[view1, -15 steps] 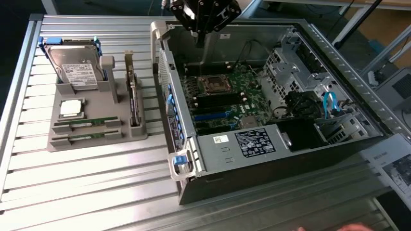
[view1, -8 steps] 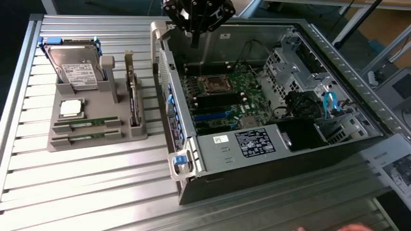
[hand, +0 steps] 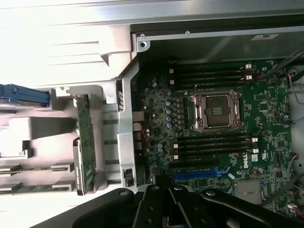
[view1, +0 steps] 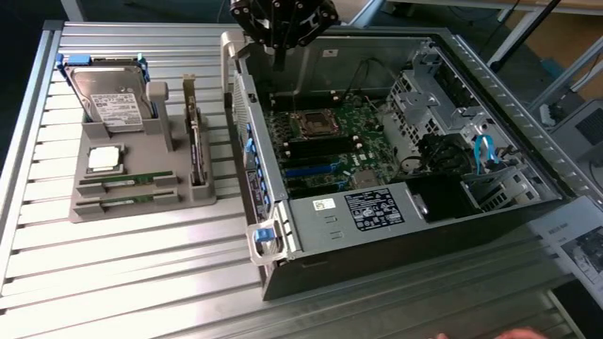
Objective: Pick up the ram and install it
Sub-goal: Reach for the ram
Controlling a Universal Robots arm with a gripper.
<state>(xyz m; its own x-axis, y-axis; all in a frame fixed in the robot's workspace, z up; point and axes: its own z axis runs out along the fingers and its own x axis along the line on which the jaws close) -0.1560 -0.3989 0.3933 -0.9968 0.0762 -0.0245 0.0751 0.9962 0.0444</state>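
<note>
My claw hangs with its fingers pressed together and nothing between them, above the far wall of the open computer case. The case lies on its side on the ribbed metal worktop. Two green ram sticks stand on their long edges, one just beside the other, in slots at the near end of a grey holder. The holder sits on the exterior view's left, well apart from the claw. The wrist view looks down on the green circuit board, where long black slots on either side of the empty processor socket appear unfilled. I judge the pick-up has not begun. Taking a stick calls for the claw to open over the holder and close across the stick's flat faces.
</note>
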